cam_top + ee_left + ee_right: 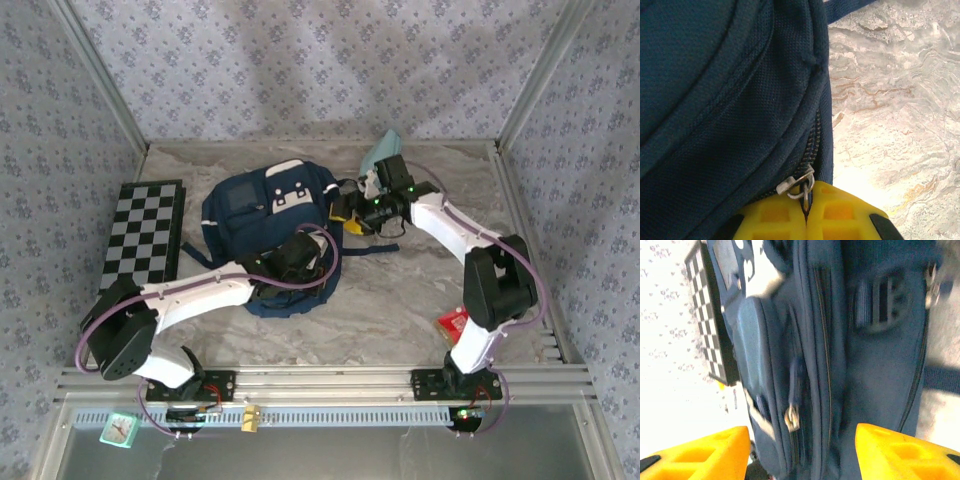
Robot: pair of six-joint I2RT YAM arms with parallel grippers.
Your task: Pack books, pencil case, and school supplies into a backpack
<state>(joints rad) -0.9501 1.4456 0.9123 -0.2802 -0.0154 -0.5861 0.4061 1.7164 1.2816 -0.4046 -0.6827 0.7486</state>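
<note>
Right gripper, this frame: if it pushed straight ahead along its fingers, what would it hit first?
The backpack. The right gripper points, fingers apart, at its zippered side, which lies directly ahead between them. How far off the fabric is cannot be judged from the blurred wrist view.

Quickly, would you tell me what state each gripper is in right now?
Left gripper: closed on the zipper pull of the backpack.
Right gripper: open, holding nothing.
</note>
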